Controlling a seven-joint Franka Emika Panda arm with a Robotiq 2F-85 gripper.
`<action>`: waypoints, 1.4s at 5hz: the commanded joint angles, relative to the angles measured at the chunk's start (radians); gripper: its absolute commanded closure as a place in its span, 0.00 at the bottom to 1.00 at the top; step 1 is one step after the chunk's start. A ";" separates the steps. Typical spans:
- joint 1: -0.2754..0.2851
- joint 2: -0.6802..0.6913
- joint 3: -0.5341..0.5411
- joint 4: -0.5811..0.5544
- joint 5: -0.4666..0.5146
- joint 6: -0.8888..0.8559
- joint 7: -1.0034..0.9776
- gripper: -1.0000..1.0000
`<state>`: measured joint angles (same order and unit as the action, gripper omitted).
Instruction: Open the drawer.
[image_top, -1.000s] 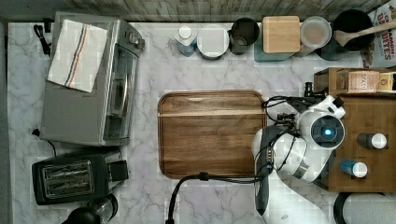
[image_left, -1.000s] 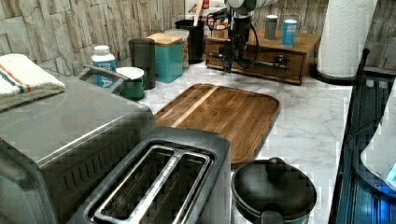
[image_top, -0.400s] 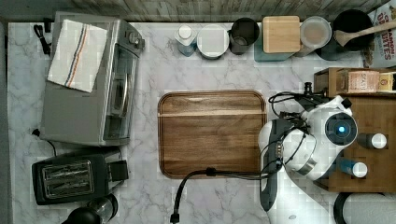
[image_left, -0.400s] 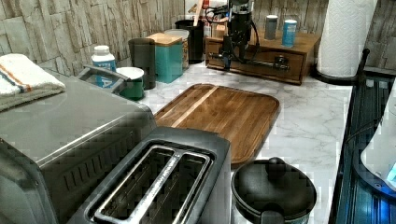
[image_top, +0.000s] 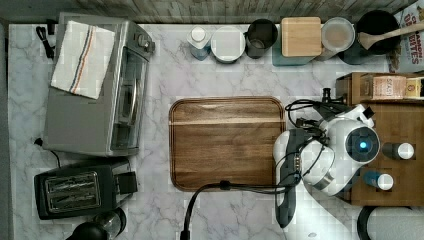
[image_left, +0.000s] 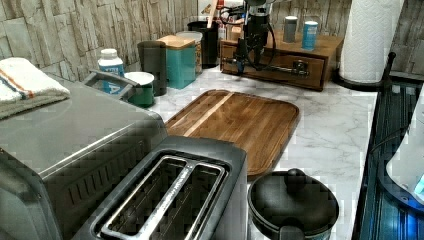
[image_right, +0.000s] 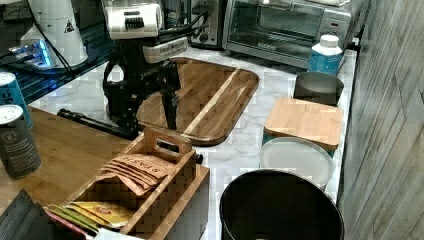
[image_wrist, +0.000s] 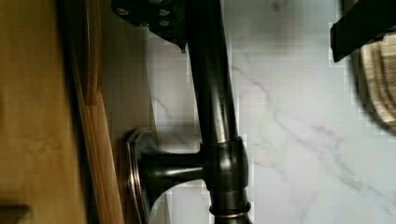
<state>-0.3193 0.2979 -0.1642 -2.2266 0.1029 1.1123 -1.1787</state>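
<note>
The drawer (image_left: 280, 61) is a brown wooden front in a low cabinet, its face looking flush in the left view. A long dark bar handle (image_left: 272, 68) runs across it on posts. My gripper (image_right: 146, 120) hangs over that handle (image_right: 90, 122), open. In the wrist view the bar (image_wrist: 212, 93) and one post (image_wrist: 173, 170) pass between the fingers. One finger (image_wrist: 156, 16) sits between the bar and the drawer front (image_wrist: 100, 140); the other finger (image_wrist: 364, 21) stands well off over the marble. The left view puts the gripper (image_left: 245, 59) near the handle's left end.
A wooden cutting board (image_top: 227, 142) lies just off the cabinet. Two tins (image_top: 400, 150) and a tea box (image_right: 145, 185) sit on the cabinet top (image_top: 395, 120). Jars line the back wall (image_top: 260, 35). A toaster oven (image_top: 95, 85), toaster (image_top: 80, 187), paper towel roll (image_left: 367, 40) and black cable (image_top: 225, 186) are nearby.
The gripper has turned a little but has hardly moved, staying around the handle bar.
</note>
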 joint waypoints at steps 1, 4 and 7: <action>0.260 -0.109 0.278 -0.244 0.144 0.027 0.126 0.00; 0.350 -0.148 0.321 -0.233 0.083 -0.028 0.373 0.00; 0.353 -0.165 0.339 -0.230 0.023 -0.041 0.465 0.00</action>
